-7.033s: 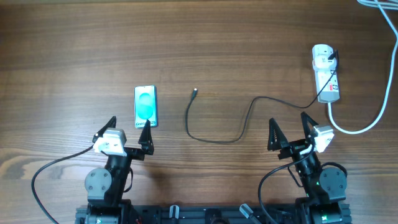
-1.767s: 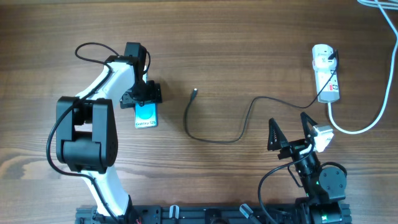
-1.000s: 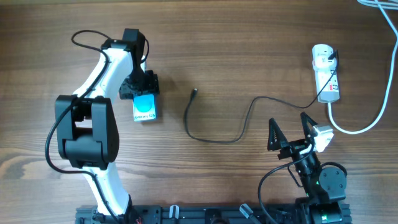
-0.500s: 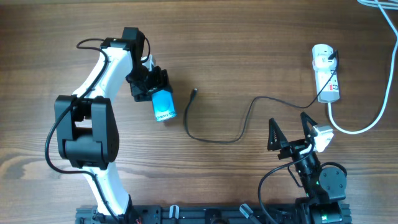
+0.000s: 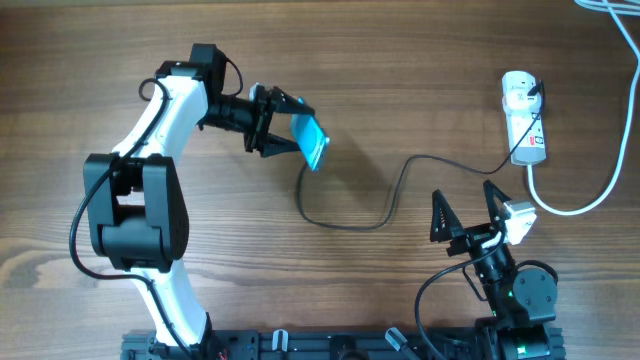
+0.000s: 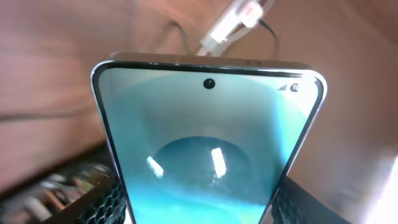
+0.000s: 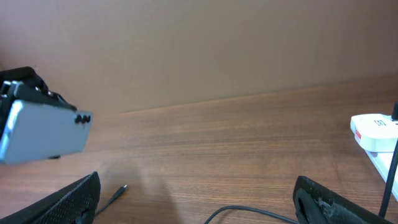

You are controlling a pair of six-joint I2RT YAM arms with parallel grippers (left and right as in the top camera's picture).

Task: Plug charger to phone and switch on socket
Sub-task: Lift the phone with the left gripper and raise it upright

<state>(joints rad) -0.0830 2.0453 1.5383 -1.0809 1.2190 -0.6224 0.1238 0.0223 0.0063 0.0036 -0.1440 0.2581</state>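
My left gripper [image 5: 283, 134] is shut on the phone [image 5: 311, 141] and holds it tilted in the air above the table, lit teal screen showing. In the left wrist view the phone [image 6: 208, 143] fills the frame between the fingers [image 6: 205, 208]. The right wrist view shows its grey back [image 7: 43, 132]. The charger, a black cable [image 5: 350, 224], lies on the table. Its connector [image 7: 123, 188] lies below the phone, and its plug [image 5: 537, 93] sits in the white socket [image 5: 524, 120] at the far right. My right gripper [image 5: 468, 214] is open and empty near the front edge.
A thicker white cable [image 5: 590, 205] loops from the socket toward the right table edge. The socket also shows in the right wrist view [image 7: 376, 134] and blurred in the left wrist view [image 6: 233, 25]. The wooden table [image 5: 120, 60] is bare at the far left.
My left arm reached out, closed on the phone, lifted it off the table and swung it right, above the cable's connector end. The right arm has not moved.
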